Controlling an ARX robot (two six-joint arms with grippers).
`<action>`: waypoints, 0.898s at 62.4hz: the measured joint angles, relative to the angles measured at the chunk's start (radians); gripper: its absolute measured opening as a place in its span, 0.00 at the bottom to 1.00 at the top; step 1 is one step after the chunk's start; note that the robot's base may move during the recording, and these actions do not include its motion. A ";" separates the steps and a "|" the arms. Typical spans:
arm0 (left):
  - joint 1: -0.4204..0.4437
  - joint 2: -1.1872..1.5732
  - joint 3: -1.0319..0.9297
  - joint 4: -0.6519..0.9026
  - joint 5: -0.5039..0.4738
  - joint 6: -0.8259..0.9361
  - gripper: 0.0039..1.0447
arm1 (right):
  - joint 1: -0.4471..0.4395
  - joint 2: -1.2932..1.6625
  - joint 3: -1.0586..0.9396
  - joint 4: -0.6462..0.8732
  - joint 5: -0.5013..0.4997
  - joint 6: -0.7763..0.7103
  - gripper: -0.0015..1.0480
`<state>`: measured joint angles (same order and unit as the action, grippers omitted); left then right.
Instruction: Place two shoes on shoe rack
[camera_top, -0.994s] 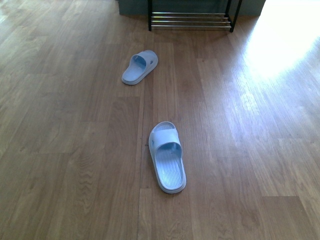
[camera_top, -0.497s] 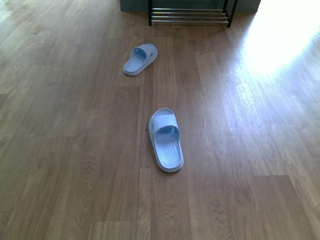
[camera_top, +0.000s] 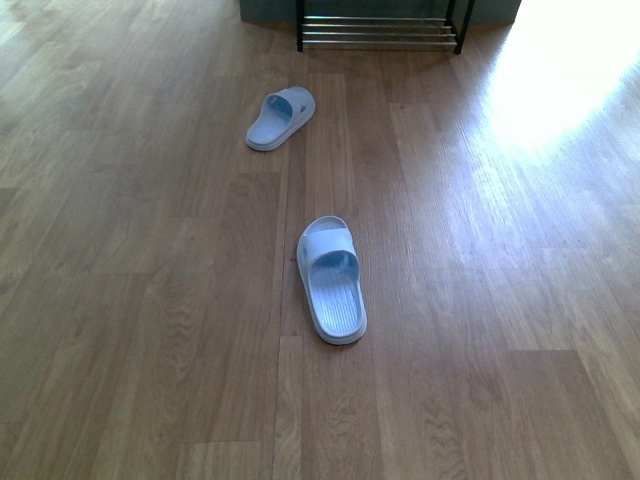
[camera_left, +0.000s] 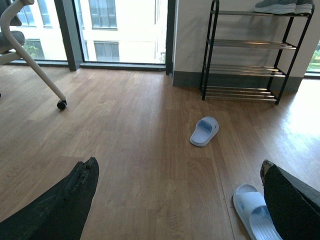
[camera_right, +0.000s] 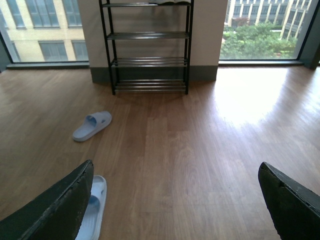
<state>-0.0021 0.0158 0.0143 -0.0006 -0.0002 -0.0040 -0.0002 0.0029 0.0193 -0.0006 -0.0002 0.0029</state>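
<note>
Two pale blue slides lie on the wood floor, and no gripper touches them. The near slide (camera_top: 332, 280) lies lengthwise, toe toward the rack. The far slide (camera_top: 280, 118) lies angled, closer to the shoe rack (camera_top: 380, 32). My left gripper (camera_left: 179, 167) is open above the floor, with the near slide (camera_left: 255, 215) beside one finger and the far slide (camera_left: 204, 131) ahead. The shoe rack (camera_left: 250, 45) carries grey sneakers (camera_left: 282, 6) on its top tier. My right gripper (camera_right: 175, 166) is open, the near slide (camera_right: 92, 210) partly hidden by one finger. Beyond it are the far slide (camera_right: 92, 125) and the shoe rack (camera_right: 147, 45).
An office chair leg with a caster (camera_left: 61, 104) stands off to one side of the rack, near the windows. The rack stands against a wall between floor-length windows. A bright glare patch (camera_top: 560, 80) lies on the floor beside the rack. No arm shows in the front view.
Between a second and half a second ago the front view shifted, so both slides and the rack sit higher in the picture. Nothing has moved since.
</note>
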 joint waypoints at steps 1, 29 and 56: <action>0.000 0.000 0.000 0.000 0.000 0.000 0.91 | 0.000 0.000 0.000 0.000 0.000 0.000 0.91; 0.000 0.000 0.000 0.000 0.000 0.000 0.91 | 0.000 0.000 0.000 0.000 -0.001 0.000 0.91; 0.000 0.000 0.000 0.000 0.001 0.000 0.91 | 0.000 0.000 0.000 0.000 0.000 0.000 0.91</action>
<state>-0.0021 0.0158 0.0143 -0.0006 0.0006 -0.0040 -0.0002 0.0029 0.0193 -0.0006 0.0002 0.0029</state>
